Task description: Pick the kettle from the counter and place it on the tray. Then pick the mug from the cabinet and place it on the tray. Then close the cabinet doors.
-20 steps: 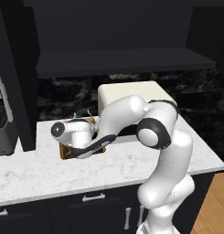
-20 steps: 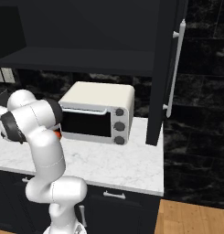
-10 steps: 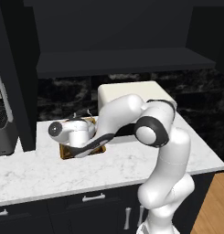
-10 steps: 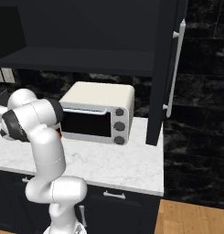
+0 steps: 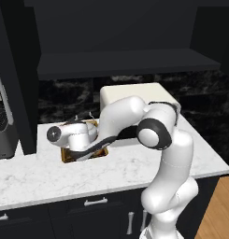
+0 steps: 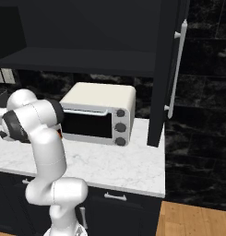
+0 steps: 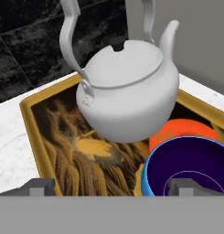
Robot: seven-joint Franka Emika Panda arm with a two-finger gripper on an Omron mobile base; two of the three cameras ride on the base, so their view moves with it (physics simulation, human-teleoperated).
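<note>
Mug (image 7: 191, 167) sits on the tray (image 7: 29, 119) beside the kettle (image 7: 128, 93); jaws spread, holding nothing. Lift straight up, clearing that handle.

Tray (image 7: 31, 132) lies on the counter (image 5: 111, 170), just left of the toaster oven (image 6: 98, 113). Kettle (image 7: 127, 96) sits in the tray; mug (image 7: 186, 164) also in it, apparently touching the kettle. Cabinet (image 5: 120, 63) hangs above; open door (image 6: 172, 69) stands right of the oven.
</note>
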